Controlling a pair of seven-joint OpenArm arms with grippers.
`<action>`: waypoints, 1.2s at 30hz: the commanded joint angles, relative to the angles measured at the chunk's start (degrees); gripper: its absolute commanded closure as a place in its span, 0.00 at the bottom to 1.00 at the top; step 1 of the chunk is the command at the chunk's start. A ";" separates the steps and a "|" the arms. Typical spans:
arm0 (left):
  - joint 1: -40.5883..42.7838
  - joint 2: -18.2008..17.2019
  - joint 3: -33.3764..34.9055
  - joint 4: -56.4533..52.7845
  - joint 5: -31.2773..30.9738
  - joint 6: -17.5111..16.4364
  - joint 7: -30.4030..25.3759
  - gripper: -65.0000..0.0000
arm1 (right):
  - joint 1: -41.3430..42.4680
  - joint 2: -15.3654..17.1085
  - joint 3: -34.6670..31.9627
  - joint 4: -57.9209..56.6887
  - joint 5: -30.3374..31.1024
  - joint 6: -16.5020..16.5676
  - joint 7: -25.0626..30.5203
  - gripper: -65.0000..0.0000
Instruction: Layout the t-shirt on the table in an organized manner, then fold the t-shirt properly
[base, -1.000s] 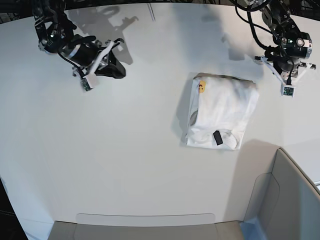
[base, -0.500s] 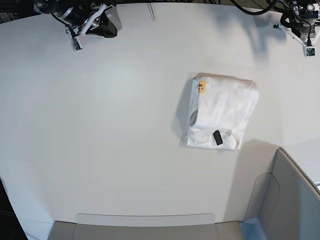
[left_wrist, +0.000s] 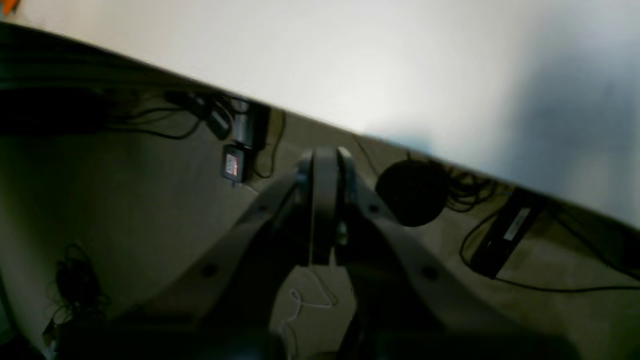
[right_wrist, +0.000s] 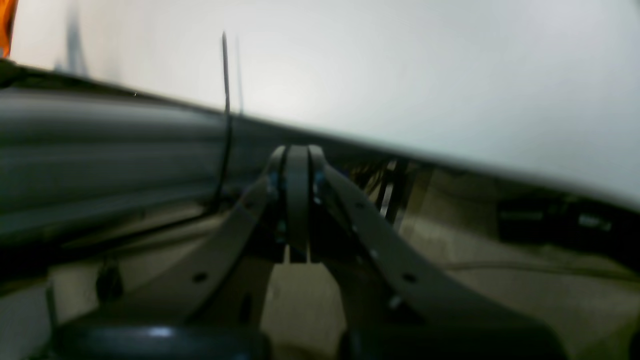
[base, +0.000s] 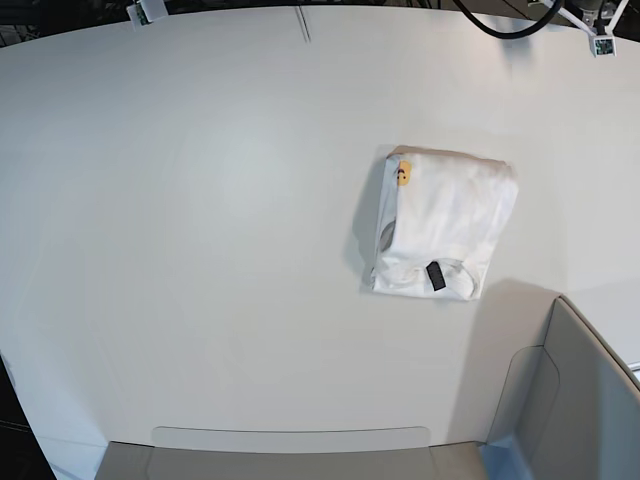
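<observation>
The t-shirt (base: 440, 225) lies folded into a compact rectangle right of the table's (base: 200, 250) middle, with its black neck tag up and a yellow print showing at its far left corner. Neither gripper touches it. In the left wrist view my left gripper (left_wrist: 324, 156) is shut and empty, hanging past the table's (left_wrist: 400, 60) far edge above the floor. My right gripper (right_wrist: 297, 152) is also shut and empty, beyond the table (right_wrist: 400, 65) edge. In the base view only small bits of the two arms show, at the top corners.
A grey-white bin wall (base: 590, 400) rises at the near right corner. A flat tray edge (base: 290, 450) runs along the front. Cables and power bricks (left_wrist: 500, 235) lie on the floor behind the table.
Both arms have pulled back toward the far edge and almost out of the base view. The folded t-shirt has not moved.
</observation>
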 joint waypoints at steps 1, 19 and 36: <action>1.66 0.63 -0.46 0.81 0.09 0.32 -1.76 1.00 | -1.62 0.44 0.16 0.75 0.51 0.73 1.13 1.00; 10.45 2.30 -0.37 -25.48 0.26 0.32 -21.72 1.00 | -4.61 -9.23 2.97 -15.95 -16.64 15.23 1.31 1.00; -3.08 2.04 -14.52 -66.71 30.68 0.32 -53.45 1.00 | 9.02 -7.82 2.97 -46.20 -21.65 18.49 3.77 1.00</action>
